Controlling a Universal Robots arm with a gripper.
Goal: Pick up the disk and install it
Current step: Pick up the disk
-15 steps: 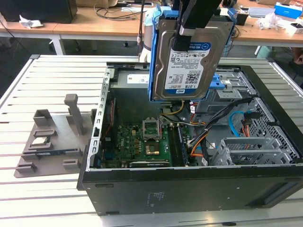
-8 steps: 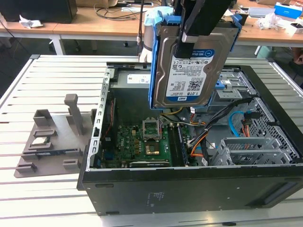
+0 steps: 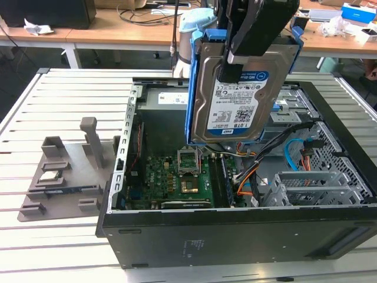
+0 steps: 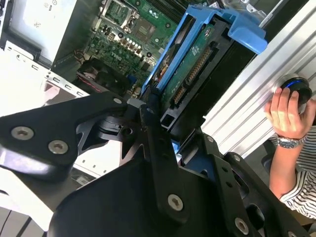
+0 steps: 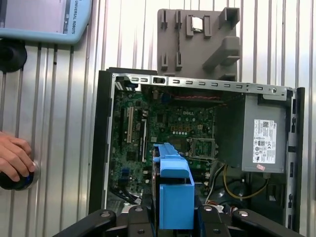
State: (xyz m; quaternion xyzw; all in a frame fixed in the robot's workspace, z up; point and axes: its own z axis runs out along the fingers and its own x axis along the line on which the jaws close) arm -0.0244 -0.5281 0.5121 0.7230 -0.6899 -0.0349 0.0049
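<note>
A pale slatted metal table (image 3: 35, 247) is spreading across the lower and middle frame in the exterior view, with even light lying on its ribs. Along the top edge, wooden desks (image 3: 118, 34) are standing on white legs (image 3: 72, 56), with dark floor (image 3: 23, 65) showing beneath. A black box (image 3: 47, 12) and crumpled paper (image 3: 36, 27) are sitting at upper left. Loose cables (image 3: 141, 13) are trailing at top centre, and a blue-and-white box (image 3: 358, 12) is resting at upper right.

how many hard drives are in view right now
1. The disk is clamped in the end effector, hanging above the open computer case. Others may sit hidden inside the case.
</note>
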